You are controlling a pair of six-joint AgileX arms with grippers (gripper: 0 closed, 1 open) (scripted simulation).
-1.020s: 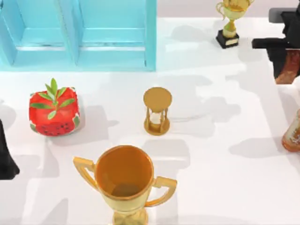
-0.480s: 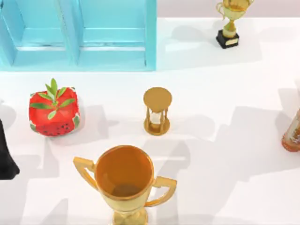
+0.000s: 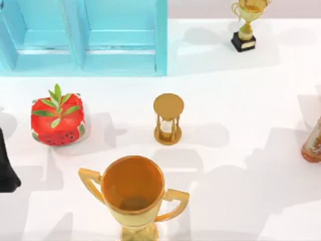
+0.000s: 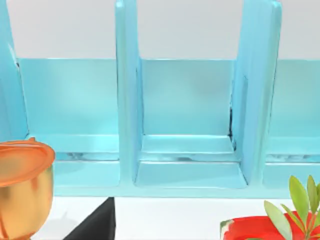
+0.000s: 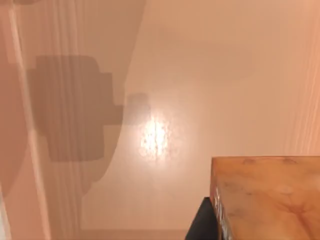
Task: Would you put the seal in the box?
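So the right arm has swung out of the top view since a second ago. It was sitting over the far right corner with something reddish-brown in its grip, and now just the shadows on the white table (image 3: 241,90) have slid across.

Wrist cam on that side has the seal (image 5: 270,197), a small glossy reddish-brown marbled stone block, right up in the right gripper (image 5: 250,217). It's clenched on it, with a dark finger (image 5: 200,227) tight against the block's side. Below the gripper is a smooth surface with a blocky shadow on it.

The light blue compartmented box (image 3: 161,35) is straight ahead of the left wrist cam (image 4: 190,175). Between it and that arm I see the big gold trophy cup (image 4: 22,190) and the red watermelon-patterned cube pot with green leaves (image 4: 250,227). The left arm (image 3: 6,165) is parked at the table's left edge, and I can't tell whether it's clenched or released.

Also on the table are the gold hourglass (image 3: 168,119), a small gold trophy on a black base (image 3: 245,25) and an orange-brown rounded bottle (image 3: 313,143).
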